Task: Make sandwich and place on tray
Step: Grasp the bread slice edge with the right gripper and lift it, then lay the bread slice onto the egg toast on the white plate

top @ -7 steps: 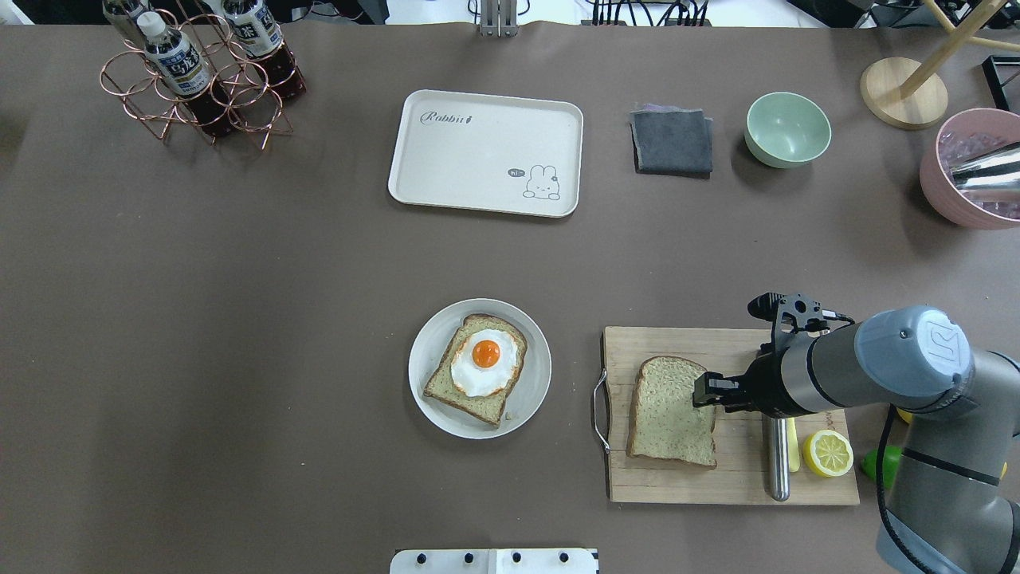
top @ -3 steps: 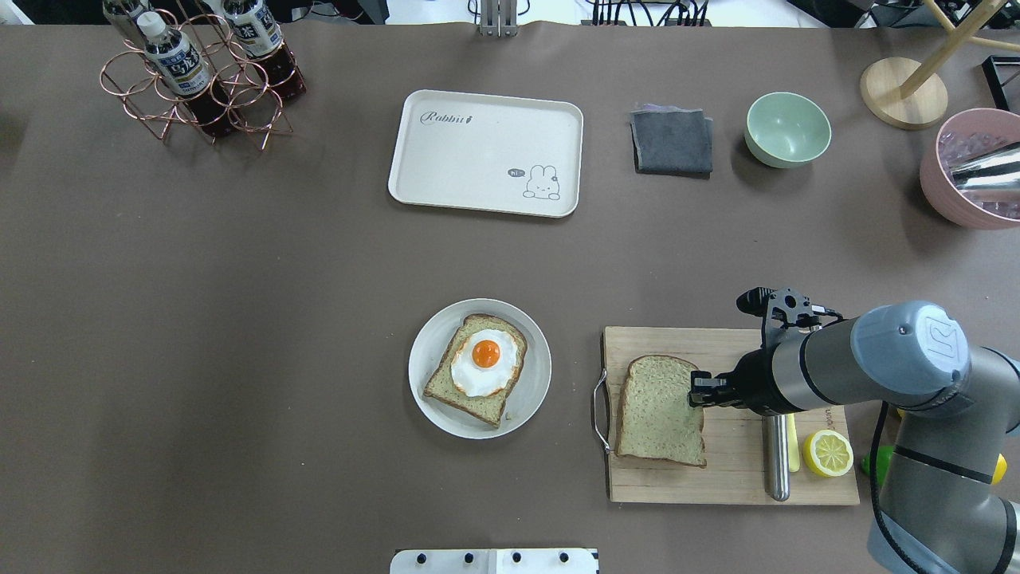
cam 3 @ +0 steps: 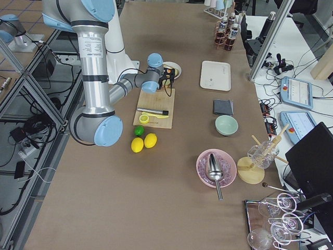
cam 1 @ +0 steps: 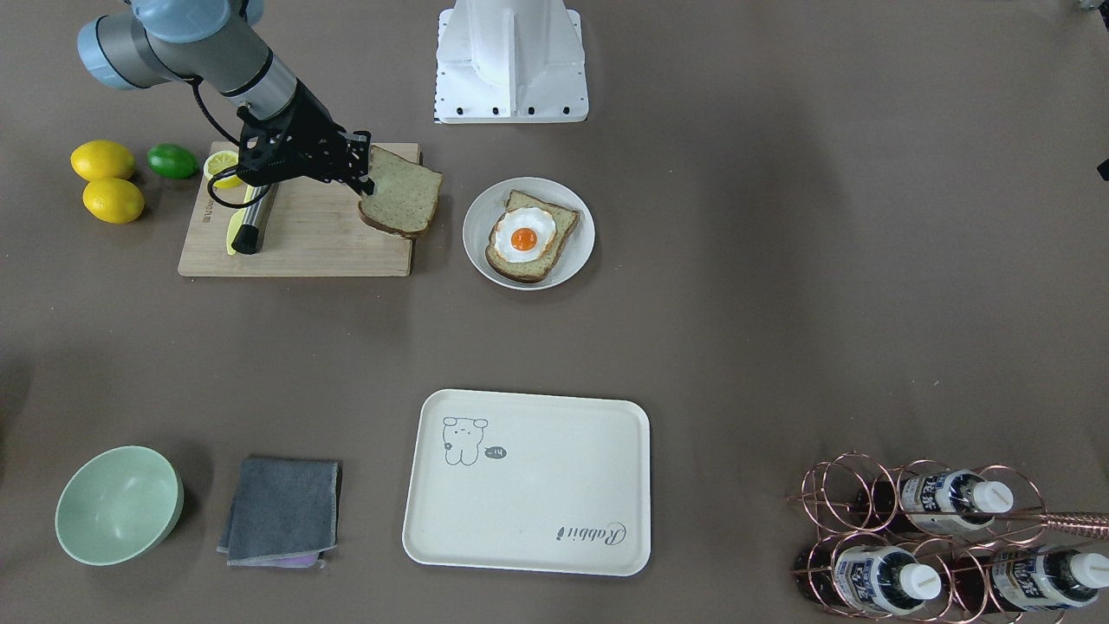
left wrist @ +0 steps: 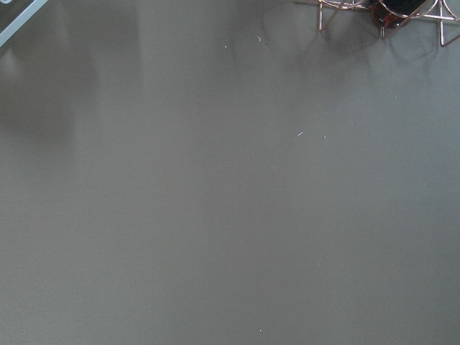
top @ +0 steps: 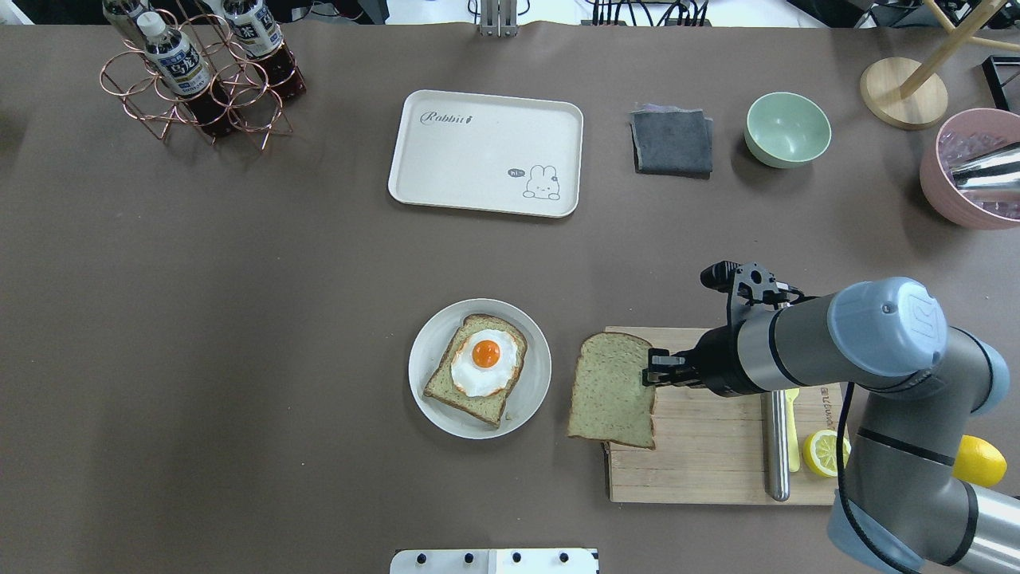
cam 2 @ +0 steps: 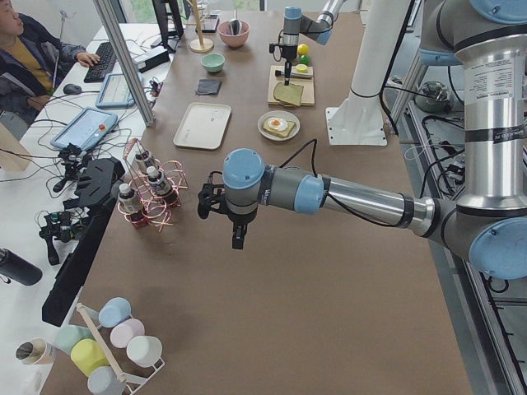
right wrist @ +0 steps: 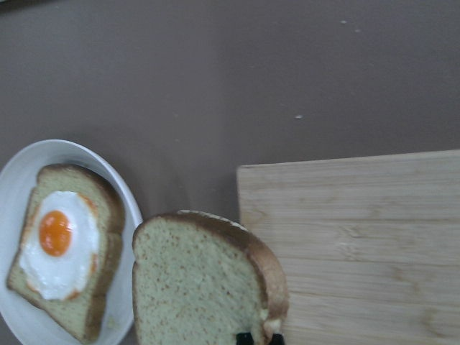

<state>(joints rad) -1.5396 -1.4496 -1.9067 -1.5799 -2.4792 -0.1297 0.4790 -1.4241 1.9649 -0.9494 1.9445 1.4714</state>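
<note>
tray (top: 484, 151) sits at the table's far side, well apart from the food. cutting board (top: 701, 462) is on the robot's right, plate (top: 534, 399) just beside it, carrying one bread slice (top: 470, 406) with the egg (top: 484, 363) on top. second slice (top: 610, 391) overhangs the board's plate-side edge, with the right gripper (top: 652, 371) clamped on its crust. left gripper (cam 2: 236, 240) hangs over the table; apart or together, can't tell.

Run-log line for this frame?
right gripper: shut on bread slice overhanging cutting board edge | egg toast: on plate | tray: no food | left gripper: unclear
</note>
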